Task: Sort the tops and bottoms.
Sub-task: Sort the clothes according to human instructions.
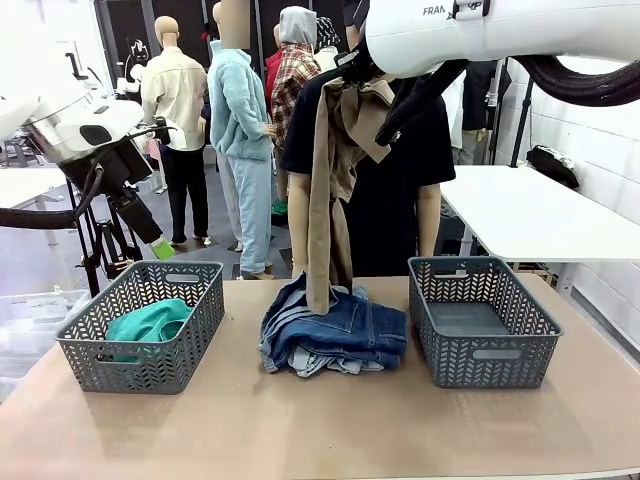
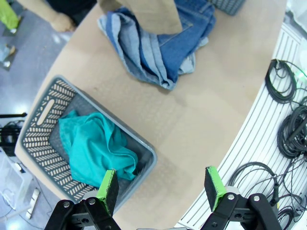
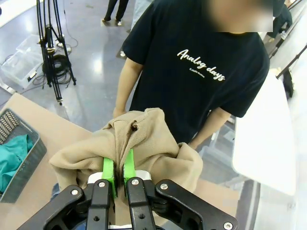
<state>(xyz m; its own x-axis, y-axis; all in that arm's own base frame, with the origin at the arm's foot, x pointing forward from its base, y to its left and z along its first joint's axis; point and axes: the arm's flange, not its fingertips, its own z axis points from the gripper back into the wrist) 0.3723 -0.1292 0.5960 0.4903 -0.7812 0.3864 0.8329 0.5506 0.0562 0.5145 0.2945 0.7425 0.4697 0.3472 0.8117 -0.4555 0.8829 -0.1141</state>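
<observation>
1. r gripper (image 3: 118, 167) is up high over the table (image 1: 320, 430), fingers pressed tight on the tan trousers (image 1: 322, 190).
2. tan trousers hang down long. their low end touches the jeans pile (image 1: 340, 335) in the mid of the table.
3. l gripper (image 2: 160, 184) is spread wide w/ nothing in it, up above a corner of the left basket (image 1: 140, 365).
4. teal top (image 1: 150, 322) lies bunched up in the left basket.
5. right basket (image 1: 480, 355) stands just beside the jeans pile.
6. person in a black tee (image 3: 201, 72) stands at the far side, behind the tan trousers.

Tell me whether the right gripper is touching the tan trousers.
Touching. The right wrist view shows the right gripper closed on a fold of the tan trousers, cloth pinched between its green pads.
</observation>
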